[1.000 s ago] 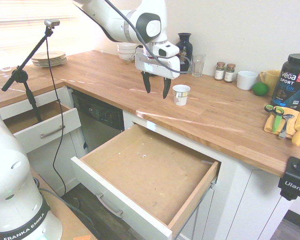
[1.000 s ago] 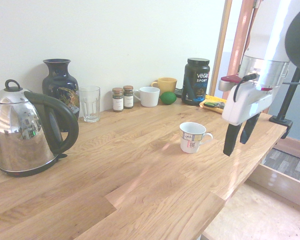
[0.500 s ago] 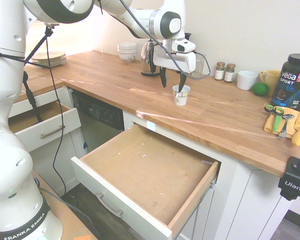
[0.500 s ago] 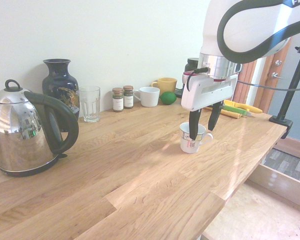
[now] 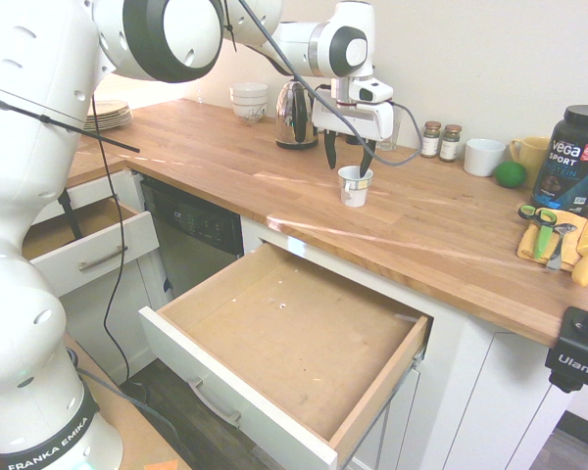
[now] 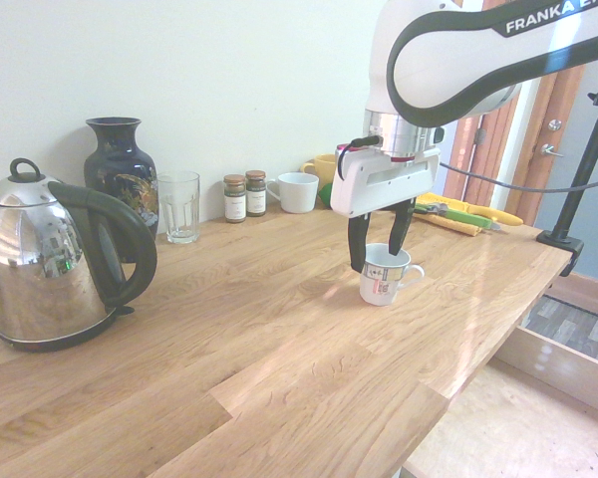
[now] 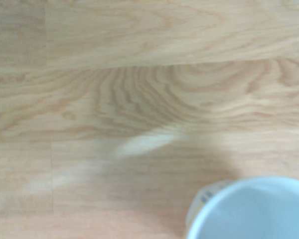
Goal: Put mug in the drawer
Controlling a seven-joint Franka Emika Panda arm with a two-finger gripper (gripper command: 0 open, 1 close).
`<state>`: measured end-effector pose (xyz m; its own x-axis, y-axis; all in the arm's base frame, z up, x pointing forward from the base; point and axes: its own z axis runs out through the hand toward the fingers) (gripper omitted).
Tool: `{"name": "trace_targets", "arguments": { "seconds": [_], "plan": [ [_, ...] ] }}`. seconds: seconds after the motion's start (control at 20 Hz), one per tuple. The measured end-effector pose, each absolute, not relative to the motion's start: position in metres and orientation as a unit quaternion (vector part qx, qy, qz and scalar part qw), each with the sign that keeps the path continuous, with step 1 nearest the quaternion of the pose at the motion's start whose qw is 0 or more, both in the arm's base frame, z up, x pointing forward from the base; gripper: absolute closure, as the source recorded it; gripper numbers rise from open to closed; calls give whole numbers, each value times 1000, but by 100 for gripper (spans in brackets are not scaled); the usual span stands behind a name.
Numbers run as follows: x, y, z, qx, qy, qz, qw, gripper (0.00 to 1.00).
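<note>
The small white mug with faint print stands upright on the wooden counter, its handle toward the counter's front edge. My gripper is open and over it. One finger hangs just outside the mug's wall and the other reaches the rim at or inside the opening. The wrist view catches the mug's rim low in the picture. Below the counter the large drawer is pulled out, showing a bare wood interior.
A kettle, vase, glass and spice jars line the wall. A wider white mug, yellow mug and protein tub stand further along. A smaller drawer is open by the dishwasher.
Over the last second my gripper swung in sideways over the mug at about the same height, then shifted slightly across it. The mug has stayed in place.
</note>
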<state>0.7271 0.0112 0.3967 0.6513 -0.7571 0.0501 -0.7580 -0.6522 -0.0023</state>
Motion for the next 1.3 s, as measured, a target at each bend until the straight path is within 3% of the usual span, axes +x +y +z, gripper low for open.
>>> {"name": "trace_targets", "arguments": {
  "seconds": [1.15, 1.2, 1.3],
  "plan": [
    [736, 15, 349, 906, -422, -1, 22, 0],
    [735, 14, 347, 906, -422, -1, 22, 100],
    [736, 14, 343, 906, -423, 3, 20, 100]
  ]
}}
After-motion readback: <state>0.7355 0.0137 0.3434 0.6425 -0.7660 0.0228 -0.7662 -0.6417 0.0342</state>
